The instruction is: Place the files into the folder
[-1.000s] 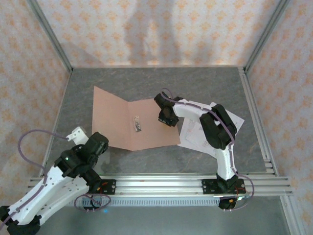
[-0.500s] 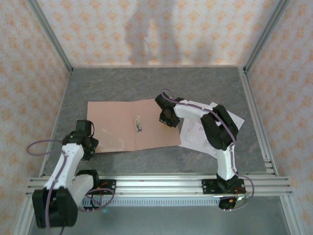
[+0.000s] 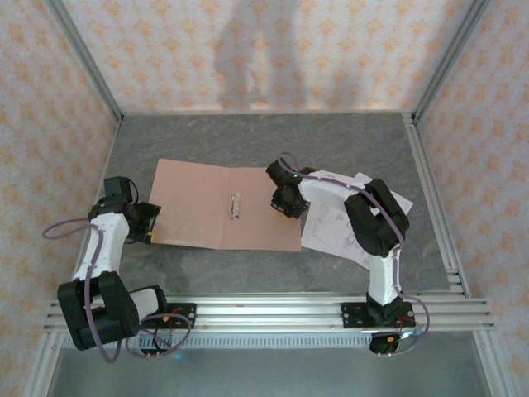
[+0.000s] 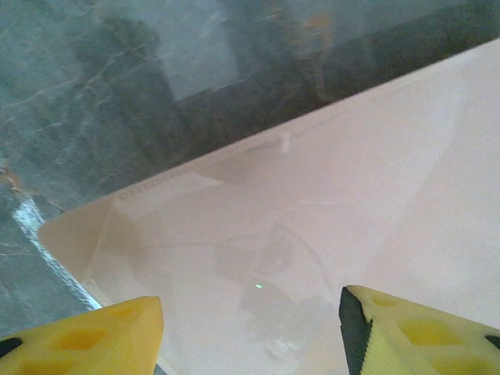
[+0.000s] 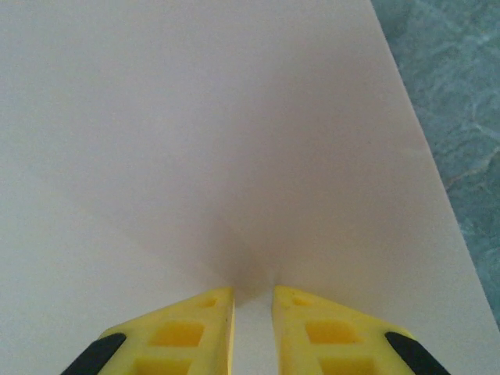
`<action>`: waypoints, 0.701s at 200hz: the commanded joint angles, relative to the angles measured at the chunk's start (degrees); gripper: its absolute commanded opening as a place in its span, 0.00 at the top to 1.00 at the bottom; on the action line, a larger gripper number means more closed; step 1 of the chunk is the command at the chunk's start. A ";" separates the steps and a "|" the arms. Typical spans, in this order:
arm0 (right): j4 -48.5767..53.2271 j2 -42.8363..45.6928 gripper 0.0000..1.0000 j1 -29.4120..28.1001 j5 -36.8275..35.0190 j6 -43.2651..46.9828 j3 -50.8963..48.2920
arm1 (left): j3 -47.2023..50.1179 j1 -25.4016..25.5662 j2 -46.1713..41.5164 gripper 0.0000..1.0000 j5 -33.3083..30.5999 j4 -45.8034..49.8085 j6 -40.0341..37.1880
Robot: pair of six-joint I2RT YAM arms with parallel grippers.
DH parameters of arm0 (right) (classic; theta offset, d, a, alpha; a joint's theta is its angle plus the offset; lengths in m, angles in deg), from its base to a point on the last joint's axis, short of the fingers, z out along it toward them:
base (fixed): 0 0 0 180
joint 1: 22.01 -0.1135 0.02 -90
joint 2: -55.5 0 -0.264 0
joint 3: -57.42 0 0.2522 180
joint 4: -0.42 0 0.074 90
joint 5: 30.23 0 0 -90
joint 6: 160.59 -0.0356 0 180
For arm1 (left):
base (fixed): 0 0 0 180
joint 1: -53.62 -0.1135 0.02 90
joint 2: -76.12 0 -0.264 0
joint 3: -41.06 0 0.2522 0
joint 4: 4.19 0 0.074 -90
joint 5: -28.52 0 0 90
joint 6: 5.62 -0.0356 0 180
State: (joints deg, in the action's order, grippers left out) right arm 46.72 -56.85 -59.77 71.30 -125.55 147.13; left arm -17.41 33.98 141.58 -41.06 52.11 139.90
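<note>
Right of the open folder (image 3: 198,211), the files (image 3: 324,230) lie flat, likely light, limp and slippery (pinch a free corner). The right gripper (image 3: 285,203), jaws nearly together, rests on the folder; the left gripper (image 3: 147,219) gapes at its left edge.

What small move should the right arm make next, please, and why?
Probably lift the right end effector off the folder and move it over the files. The folder lies open flat, the files sit outside it beside its right edge, and the left end effector, open, is at the folder's left edge.
</note>
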 commanded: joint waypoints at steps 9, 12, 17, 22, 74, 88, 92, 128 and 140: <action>2.18 1.97 0.78 -0.04 0.12 -1.64 -0.81 | -6.49 -0.22 -8.18 0.33 -0.71 9.26 -1.41; 2.20 1.98 0.78 -0.04 0.03 -1.64 -0.84 | -6.86 -0.22 -8.80 0.33 -1.10 9.99 -1.64; 2.26 1.98 0.78 -0.01 0.00 -1.73 -0.78 | -7.28 -0.37 -9.73 0.32 -1.34 10.96 -1.93; 2.25 1.97 0.78 0.05 0.00 -1.82 -0.81 | -7.52 -0.48 -10.51 0.32 -1.33 11.84 -2.22; -4.60 6.82 0.70 0.00 1.78 0.84 -2.92 | -10.02 27.27 -12.81 0.45 -8.93 9.57 -1.00; -3.22 9.78 0.64 0.05 0.64 3.32 -1.45 | -7.82 38.40 -10.13 0.47 -11.47 4.29 2.91; -2.43 10.64 0.62 0.14 -0.04 4.00 -0.87 | -7.19 40.88 -9.24 0.48 -12.08 2.70 4.04; 3.69 20.55 0.50 3.09 -3.07 6.54 -1.05 | -7.17 56.59 4.71 0.51 -17.33 -9.35 9.74; 4.20 24.83 0.50 6.12 -3.05 5.89 -5.07 | -10.21 59.68 10.71 0.51 -18.18 -11.48 9.73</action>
State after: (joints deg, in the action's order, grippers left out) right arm 46.37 -39.85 -58.37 71.48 -121.03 145.57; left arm -24.42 88.65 143.70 -53.43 48.77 146.00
